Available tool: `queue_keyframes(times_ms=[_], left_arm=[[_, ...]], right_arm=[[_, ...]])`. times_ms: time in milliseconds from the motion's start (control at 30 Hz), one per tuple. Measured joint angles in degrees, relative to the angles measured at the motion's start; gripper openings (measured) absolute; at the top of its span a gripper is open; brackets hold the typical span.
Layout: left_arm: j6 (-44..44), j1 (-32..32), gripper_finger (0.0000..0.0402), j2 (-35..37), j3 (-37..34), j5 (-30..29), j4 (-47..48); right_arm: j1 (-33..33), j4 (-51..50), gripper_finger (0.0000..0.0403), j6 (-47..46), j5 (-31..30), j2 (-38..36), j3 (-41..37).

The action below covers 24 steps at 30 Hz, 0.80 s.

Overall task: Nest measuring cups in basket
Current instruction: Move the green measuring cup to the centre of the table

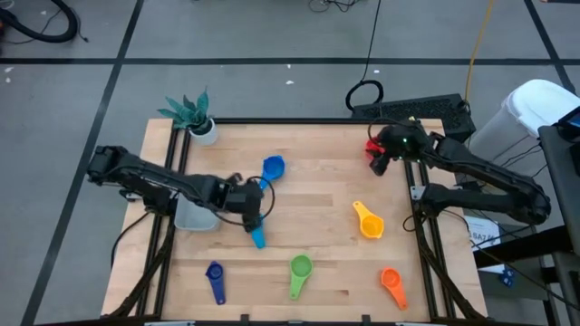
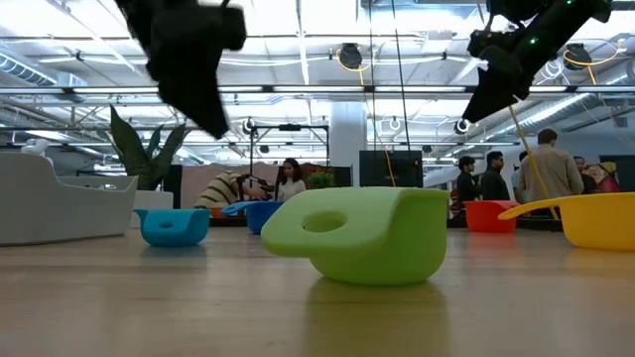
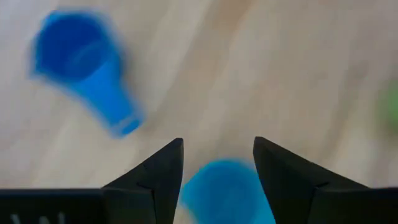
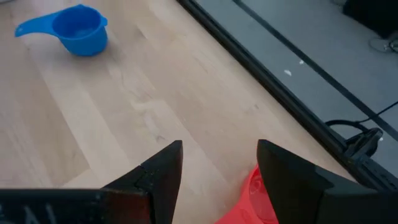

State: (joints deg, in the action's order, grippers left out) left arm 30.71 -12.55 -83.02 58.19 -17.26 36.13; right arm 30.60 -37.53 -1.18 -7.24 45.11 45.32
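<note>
Scoops of smooth moulded plastic, each a round bowl on a flat handle, lie scattered over the pale wood-plank desk in the high view: blue cup with its handle running toward the left gripper, light blue cup half covered beneath that gripper, dark blue cup, green cup with handle pointing to the near edge, yellow cup, orange cup, and red cup mostly hidden under the right gripper. Most of the pale basket shows below the left arm. In the low view the green cup looms large, its handle hole facing us. Left wrist view, blurred: fingers parted well above the light blue bowl, not touching it. Right wrist view: fingers spread wide over the red cup, cut off at the edge.
</note>
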Motion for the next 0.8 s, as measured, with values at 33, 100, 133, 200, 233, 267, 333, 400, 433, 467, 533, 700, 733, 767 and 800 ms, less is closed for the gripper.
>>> queue_keyframes(times_ms=[33, 100, 133, 200, 233, 267, 333, 400, 433, 467, 533, 700, 733, 767, 800], left_arm=[[-1.0, -0.8, 0.0194, 0.0, -0.3, 0.6, -3.1], [-3.7, -2.4, 0.0189, -0.7, -0.2, 0.7, -11.0], [-5.3, -3.0, 0.0186, -1.0, -0.1, 0.7, -14.4], [-8.0, -4.2, 0.0180, -1.7, -0.1, 0.8, -17.7], [-9.0, -4.6, 0.0177, -2.4, -0.1, 1.3, -19.5], [-9.7, -4.9, 0.0174, -3.1, -0.1, 2.2, -20.2], [-9.3, -5.5, 0.0170, -4.0, -0.3, 4.4, -19.2], [-7.2, -6.1, 0.0168, -5.3, -0.1, 6.2, -20.5], [-6.3, -6.6, 0.0169, -5.6, -0.1, 6.7, -20.2], [-5.9, -7.2, 0.0169, -6.1, -0.2, 6.9, -19.6], [-5.0, -8.7, 0.0172, -7.2, -0.2, 7.2, -20.4], [-4.4, -12.1, 0.0170, -7.2, 0.4, 7.1, -24.6], [-4.3, -12.5, 0.0168, -7.1, 0.4, 7.0, -26.2], [-4.2, -12.7, 0.0167, -7.1, 0.4, 6.9, -28.2], [-4.2, -12.8, 0.0166, -7.1, 0.4, 6.9, -30.0]], right_arm=[[-0.4, -0.7, 0.0199, -0.5, 0.0, -0.3, 0.0], [-1.2, -2.4, 0.0199, -1.2, 0.1, -0.7, 0.0], [-1.7, -3.0, 0.0199, -1.5, 0.1, -0.8, 0.0], [-2.7, -4.5, 0.0199, -2.3, 0.1, -0.9, 0.0], [-3.3, -5.3, 0.0199, -2.6, 0.1, -0.9, 0.0], [-3.9, -5.9, 0.0199, -2.9, 0.1, -0.9, 0.0], [-5.2, -6.8, 0.0199, -3.9, 0.3, -0.9, 0.0], [-6.3, -7.3, 0.0199, -4.7, 0.5, -0.9, 0.0], [-6.8, -7.4, 0.0199, -5.1, 0.5, -0.9, 0.0], [-7.4, -7.3, 0.0199, -5.4, 0.5, -0.9, 0.0], [-8.3, -7.3, 0.0199, -5.6, 0.4, -0.8, 0.0], [-9.9, -6.8, 0.0199, -6.5, 0.0, -0.9, 0.0], [-10.0, -6.8, 0.0199, -6.7, 0.0, -0.9, 0.0], [-10.1, -6.8, 0.0199, -6.9, 0.0, -0.9, 0.0], [-10.1, -6.7, 0.0199, -7.1, 0.0, -0.8, 0.0]])
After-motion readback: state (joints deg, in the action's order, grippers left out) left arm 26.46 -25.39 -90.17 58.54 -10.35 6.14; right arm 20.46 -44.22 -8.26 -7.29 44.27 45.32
